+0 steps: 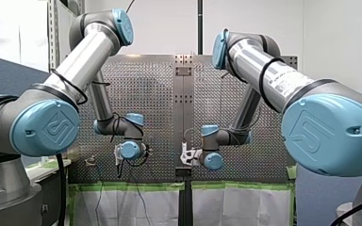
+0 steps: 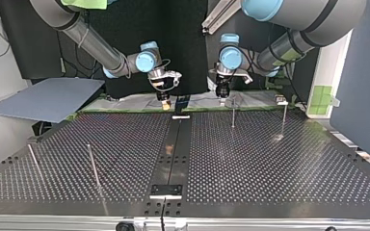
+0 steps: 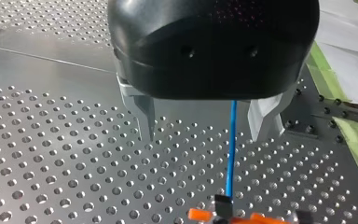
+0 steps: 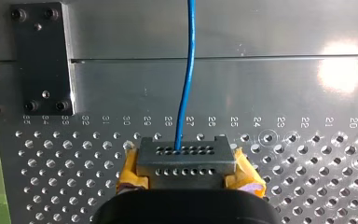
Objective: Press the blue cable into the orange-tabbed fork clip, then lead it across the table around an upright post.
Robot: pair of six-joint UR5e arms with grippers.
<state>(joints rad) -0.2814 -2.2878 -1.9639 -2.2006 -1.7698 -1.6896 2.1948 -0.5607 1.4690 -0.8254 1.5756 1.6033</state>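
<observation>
A white wall (image 1: 339, 37) backs the front view, with a blue-grey partition (image 1: 0, 75) at its left (a slotted metal upright (image 1: 53, 33) stands beside it). In the top view a black backdrop (image 2: 188, 48) hangs beyond the perforated table (image 2: 270, 163); a grey-blue board (image 2: 48, 98) lies at the left, a dark blue partition (image 2: 361, 96) stands at the right

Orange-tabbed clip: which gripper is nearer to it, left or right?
Left. My left gripper stands open, the orange-tabbed clip just ahead. My right gripper holds the blue cable's grey block; no clip in its view.
</observation>
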